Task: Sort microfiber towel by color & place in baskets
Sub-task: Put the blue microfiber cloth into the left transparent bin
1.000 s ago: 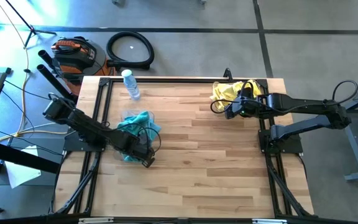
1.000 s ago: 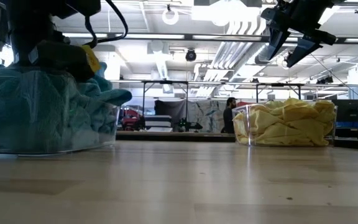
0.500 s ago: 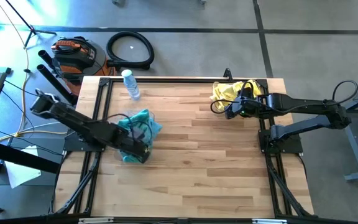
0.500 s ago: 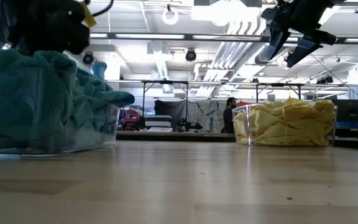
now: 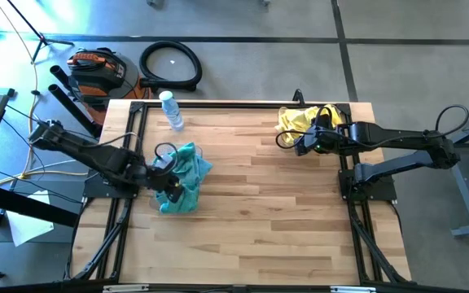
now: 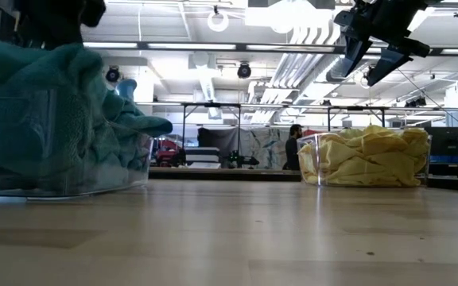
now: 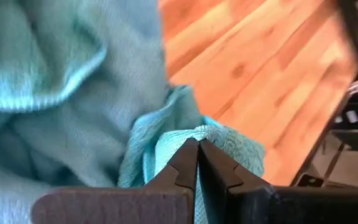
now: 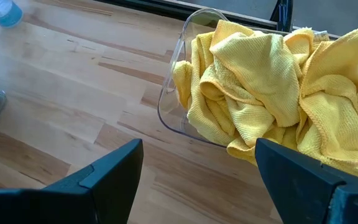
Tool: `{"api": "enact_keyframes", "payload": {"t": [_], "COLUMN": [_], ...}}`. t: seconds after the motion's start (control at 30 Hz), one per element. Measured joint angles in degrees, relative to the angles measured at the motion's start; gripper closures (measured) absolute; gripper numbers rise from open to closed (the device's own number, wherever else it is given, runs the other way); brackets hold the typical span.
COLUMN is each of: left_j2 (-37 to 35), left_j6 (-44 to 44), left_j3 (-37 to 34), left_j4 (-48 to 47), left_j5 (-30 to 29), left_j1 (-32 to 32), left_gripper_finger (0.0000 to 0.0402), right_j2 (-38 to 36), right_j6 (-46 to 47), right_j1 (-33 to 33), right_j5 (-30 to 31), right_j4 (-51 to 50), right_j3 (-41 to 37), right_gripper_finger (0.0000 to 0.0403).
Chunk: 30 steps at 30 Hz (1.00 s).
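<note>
1. The teal towels (image 5: 187, 167) lie heaped in the clear basket (image 6: 94, 179) on the left side of the surface (image 5: 267, 220). In the low view they rise above its rim and one fold hangs over the side.
2. The yellow towels (image 8: 272, 93) fill the second clear basket (image 8: 169, 106) at the far right corner of the surface. In the right wrist view some of them hang over its edge.
3. The left claw (image 7: 197, 163) is pressed together with a teal towel fold between its fingers. It sits just over the teal heap, and a light blue fold lies right behind the tips.
4. Compared with one second ago, the left arm has lifted. The claw was then at the near side of the teal basket, and now it is over the left part of the heap.
5. In the low view the dark claw body that covered the top of the teal towels is now almost out of sight at the upper left.
6. The right claw (image 8: 197, 168) stands wide and holds nothing. It hovers above and just beside the yellow basket, and it has not moved since the earlier frames.
7. A clear water bottle (image 5: 170, 110) stands near the far left edge of the surface, as before.
</note>
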Motion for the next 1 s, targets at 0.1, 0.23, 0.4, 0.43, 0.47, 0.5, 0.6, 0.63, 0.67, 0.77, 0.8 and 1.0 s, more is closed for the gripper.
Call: {"api": "enact_keyframes", "payload": {"t": [0.1, 0.23, 0.4, 0.43, 0.47, 0.5, 0.6, 0.63, 0.67, 0.77, 0.8, 1.0], "left_j2": [-0.9, -0.7, 1.2, 1.6, 2.1, 2.6, 4.2, 4.5, 4.7, 5.0, 5.0, 3.6], "left_j6": [2.2, 2.9, 1.6, 0.5, -0.6, -1.3, -2.8, -3.2, -3.2, -3.2, -3.2, -3.6], "left_j3": [2.5, 3.5, 1.8, 1.1, 0.3, -0.5, -2.5, -3.0, -3.5, -3.9, -3.9, -3.9], "left_j4": [-2.1, -4.2, -4.8, -4.8, -5.0, -5.1, -5.1, -5.1, -4.9, -4.7, -4.6, -4.6], "left_j5": [-2.8, -3.4, 1.5, 2.1, 2.5, 3.0, 5.2, 5.7, 6.1, 6.4, 6.4, 8.3], "left_j1": [-0.5, -0.6, -0.6, -0.6, -0.6, -0.6, -0.6, -0.6, -0.6, -0.6, -0.6, 0.4], "left_gripper_finger": [0.0401, 0.0401, 0.0401, 0.0401, 0.0399, 0.0397, 0.0382, 0.0375, 0.0367, 0.0338, 0.0327, 0.0276], "right_j2": [0.0, 0.0, 0.0, 0.0, 0.0, 0.0, 0.0, 0.0, 0.0, 0.0, 0.0, 0.0], "right_j6": [0.0, 0.0, 0.0, 0.0, 0.0, 0.0, 0.0, 0.0, 0.0, 0.0, 0.0, 0.0], "right_j1": [0.0, 0.0, 0.0, 0.0, 0.0, 0.0, 0.0, 0.0, 0.0, 0.0, 0.0, 0.0], "right_j5": [0.0, 0.0, 0.7, 0.7, 0.8, 1.1, 1.3, 1.3, 1.3, 1.3, 1.3, 1.3], "right_j4": [-0.1, -0.1, -0.1, -0.1, -0.1, -0.1, -0.1, -0.1, -0.1, -0.1, -0.1, -0.1], "right_j3": [0.0, 0.0, 0.0, 0.0, 0.0, 0.0, 0.0, 0.0, 0.0, 0.0, 0.0, 0.0], "right_gripper_finger": [0.0095, 0.0095, 0.0095, 0.0095, 0.0095, 0.0095, 0.0095, 0.0095, 0.0095, 0.0095, 0.0095, 0.0095]}}
